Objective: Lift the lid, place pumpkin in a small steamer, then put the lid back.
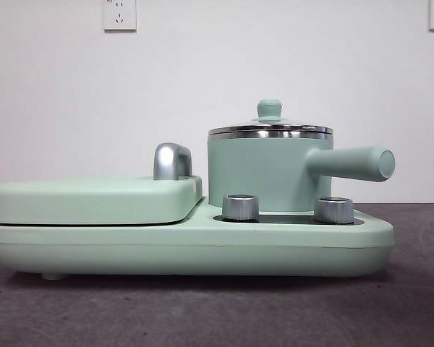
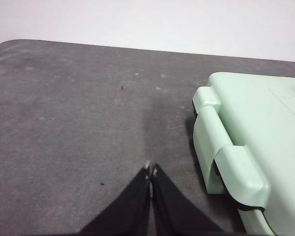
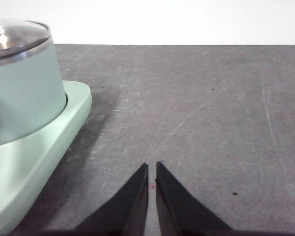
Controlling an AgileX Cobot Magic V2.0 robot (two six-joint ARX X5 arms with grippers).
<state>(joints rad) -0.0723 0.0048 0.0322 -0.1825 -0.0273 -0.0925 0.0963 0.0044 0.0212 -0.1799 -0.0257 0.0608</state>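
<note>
lid (image 1: pixel 270 126) sits closed on the small steamer (image 1: pixel 264 173), which stands on the base (image 1: pixel 202 242), so nothing is started | pumpkin: not in view | right gripper (image 3: pixel 152 169) waits beside the steamer, jaws nearly together, empty | left gripper (image 2: pixel 151 170) near the flat cover (image 2: pixel 255 132), jaws together, empty

small steamer (image 1: pixel 264 173): mint-green pot, upright, side handle pointing right. lid (image 1: pixel 270 124): steel-rimmed, mint knob, seated on pot.

Even, soft, bright light; glare streaks the steel-rimmed round lid (image 1: pixel 270 130). The long mint-green base (image 1: pixel 188 246) shades the grey tabletop (image 1: pixel 202 311) at six o'clock; the wrist views are slightly blurred.
</note>
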